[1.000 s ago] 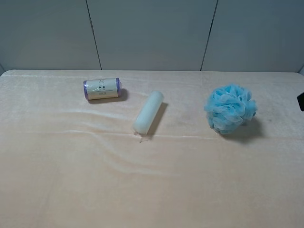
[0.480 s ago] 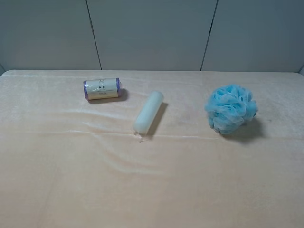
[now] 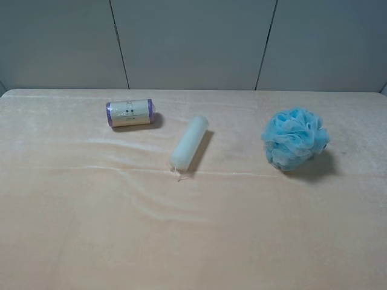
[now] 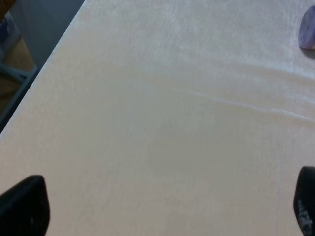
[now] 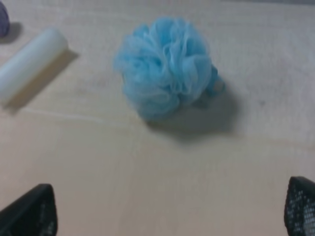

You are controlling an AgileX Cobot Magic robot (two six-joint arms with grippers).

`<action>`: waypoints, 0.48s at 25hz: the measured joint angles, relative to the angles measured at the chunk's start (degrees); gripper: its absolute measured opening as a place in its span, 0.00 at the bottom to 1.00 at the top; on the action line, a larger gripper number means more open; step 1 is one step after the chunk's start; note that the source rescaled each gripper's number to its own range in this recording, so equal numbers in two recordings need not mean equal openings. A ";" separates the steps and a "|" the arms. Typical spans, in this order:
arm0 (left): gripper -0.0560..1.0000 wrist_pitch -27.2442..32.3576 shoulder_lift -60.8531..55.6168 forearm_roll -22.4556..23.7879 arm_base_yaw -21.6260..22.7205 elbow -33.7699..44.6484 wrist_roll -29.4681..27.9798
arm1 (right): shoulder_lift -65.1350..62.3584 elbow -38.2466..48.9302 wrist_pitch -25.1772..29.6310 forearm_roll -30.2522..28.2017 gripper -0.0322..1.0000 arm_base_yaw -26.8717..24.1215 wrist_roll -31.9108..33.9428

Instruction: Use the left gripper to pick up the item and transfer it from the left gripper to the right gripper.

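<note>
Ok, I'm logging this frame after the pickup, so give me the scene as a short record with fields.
item: blue pouf, on the cloth, right side, already set down
other things: cream cylinder mid-table; purple-ended roll back left
left gripper: open, empty, over bare cloth, far from the pouf
right gripper: open, empty, pouf in its view
arms in the high view: none
progress: pickup and transfer done

Both arms lie outside the exterior high view. Of the left gripper [image 4: 167, 206] only 2 fingertips show; likewise the right gripper [image 5: 170, 206]. The purple-ended roll [image 4: 307, 28] is cut by the frame edge. Its label [image 3: 130, 112] print is too small to read.
</note>
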 joint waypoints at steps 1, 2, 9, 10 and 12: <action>1.00 0.00 0.00 0.00 0.00 0.00 0.00 | 0.00 0.06 -0.33 -0.06 1.00 0.00 0.00; 1.00 0.00 0.00 0.00 0.00 0.00 0.00 | 0.00 0.06 -0.68 -0.06 1.00 0.00 0.00; 1.00 0.00 0.00 0.00 0.00 0.00 0.00 | 0.00 2.25 -4.44 -0.28 1.00 0.00 0.00; 1.00 0.00 0.00 0.00 0.00 0.00 0.00 | 0.00 2.32 -4.57 -0.23 1.00 0.00 0.00; 1.00 0.00 0.00 0.00 0.00 0.00 0.00 | 0.00 2.37 -4.57 -0.23 1.00 0.00 0.00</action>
